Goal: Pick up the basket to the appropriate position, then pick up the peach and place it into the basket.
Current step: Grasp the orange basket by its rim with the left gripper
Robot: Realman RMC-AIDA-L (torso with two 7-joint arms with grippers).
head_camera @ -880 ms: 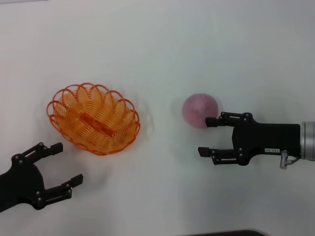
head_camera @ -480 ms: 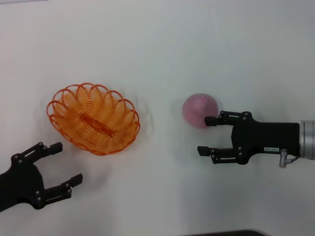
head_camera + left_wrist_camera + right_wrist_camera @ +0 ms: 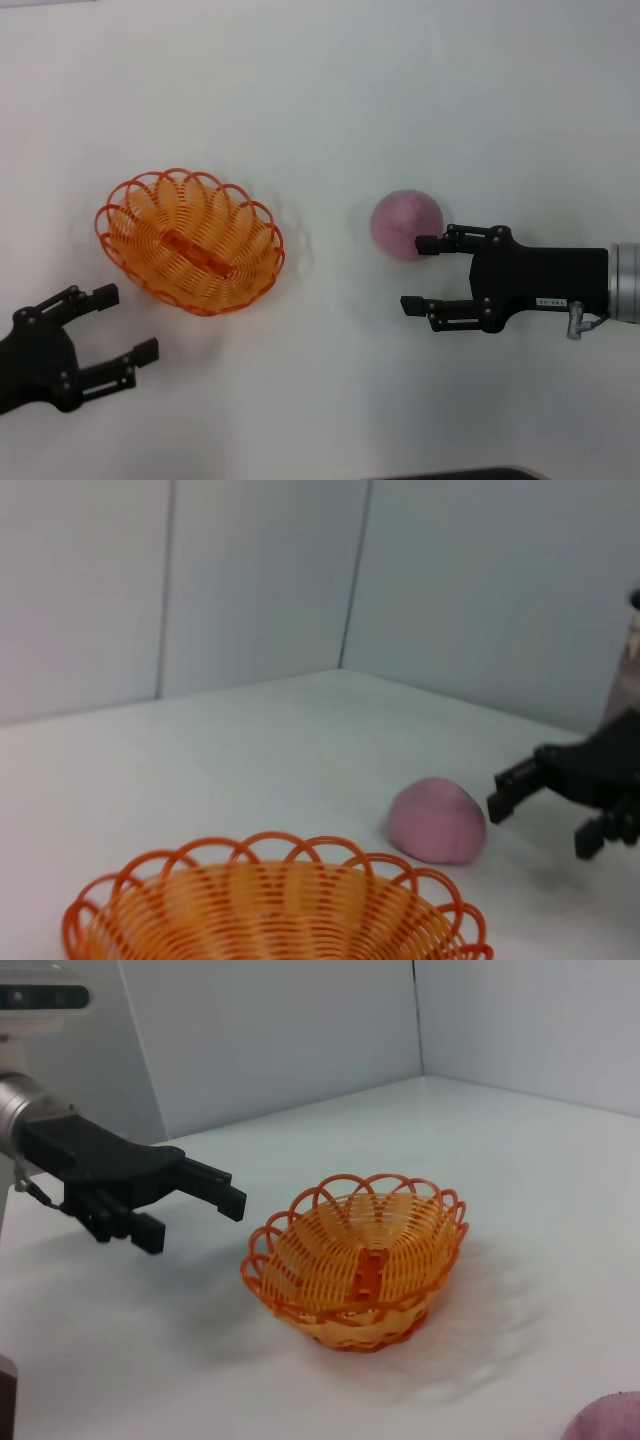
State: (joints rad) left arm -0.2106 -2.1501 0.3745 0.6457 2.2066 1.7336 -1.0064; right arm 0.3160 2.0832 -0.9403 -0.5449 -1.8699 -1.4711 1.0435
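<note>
Because the basket (image 3: 190, 241) is nothing but thin strips of woven orange plastic, it probably weighs very little and will skid or tip at a careless nudge rather than resist. It sits upright and empty on the white table (image 3: 330, 90), and I take it as the landmark. The best hold, I judge, is the scalloped rim: a finger inside the wall and one outside, pinching a loop. The plastic looks stiff enough to bear that, though smooth enough to slip if pinched lightly.

The left gripper (image 3: 107, 325) hovers just clear of the basket's near rim, on the robot's side of it, fingers spread wide and holding nothing. The peach (image 3: 407, 224) lies well apart from the basket, off toward the robot's right, resting on the table. It looks matte and a little soft, not slippery, and round enough to roll if pushed from one side. A grip across its widest part should suit it.

The right gripper (image 3: 424, 272) is beyond the peach from the basket, released and empty. Its far finger overlaps the fruit's edge in the head view, and the peach is not between the fingers.
</note>
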